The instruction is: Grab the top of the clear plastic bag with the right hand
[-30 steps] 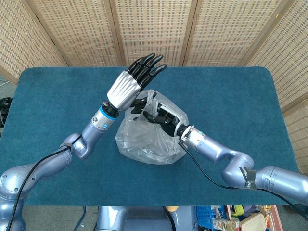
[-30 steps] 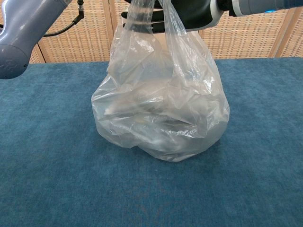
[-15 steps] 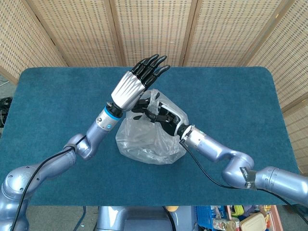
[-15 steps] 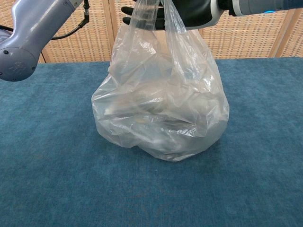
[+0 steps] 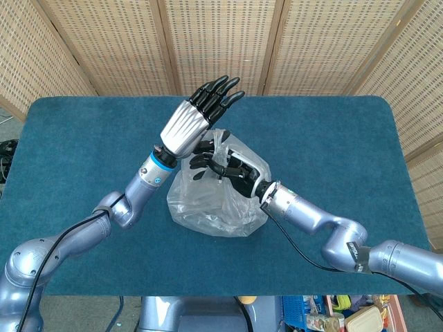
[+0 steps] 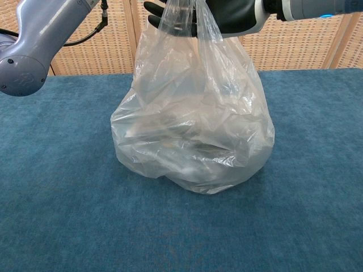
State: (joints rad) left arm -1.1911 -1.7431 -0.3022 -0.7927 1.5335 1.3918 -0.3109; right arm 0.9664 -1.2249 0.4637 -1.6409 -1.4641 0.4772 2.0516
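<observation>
The right robot hand [image 5: 223, 164] is gripping the gathered top of the clear bag [image 6: 193, 130] — the left robot hand [image 5: 196, 119] is hovering beside it, fingers spread, holding nothing — over the blue surface [image 5: 83, 138].

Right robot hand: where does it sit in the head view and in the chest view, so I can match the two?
Head view: right robot hand sits at centre, at the top of the clear plastic bag, below the raised left robot hand.
Chest view: right robot hand shows at the top edge, right of centre, above the bag.
Shared landmark: the bag's top.
</observation>
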